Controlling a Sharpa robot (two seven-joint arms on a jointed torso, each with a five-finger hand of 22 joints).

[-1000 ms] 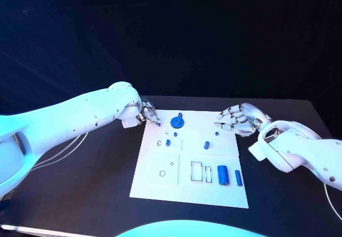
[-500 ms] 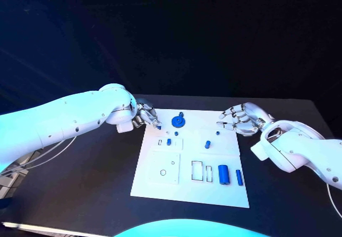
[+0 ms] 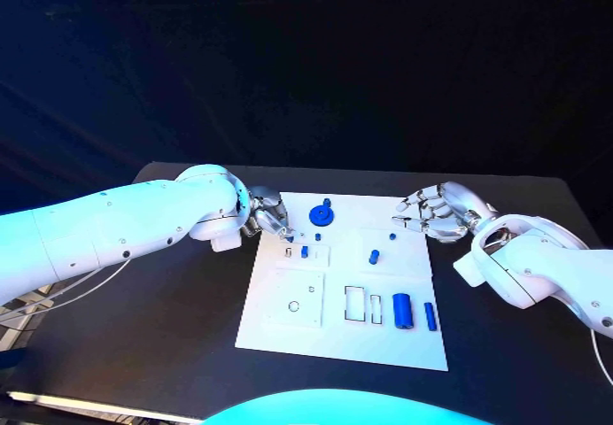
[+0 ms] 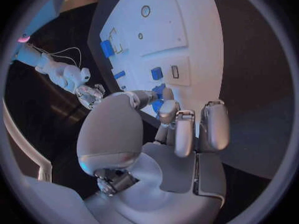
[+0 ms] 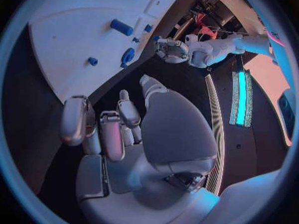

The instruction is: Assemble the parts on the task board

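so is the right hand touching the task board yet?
Apart. In the right wrist view, the right hand's fingers hang over dark table, with a black gap between them and the task board edge.

arms: white, smooth shells | left robot hand (image 3: 268,215): silver | right robot hand (image 3: 430,213): silver

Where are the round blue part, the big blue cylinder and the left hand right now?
round blue part (image 3: 320,215): head view, middle of its disc.
big blue cylinder (image 3: 402,310): head view, middle of its body.
left hand (image 3: 269,218): head view, middle of the hand.
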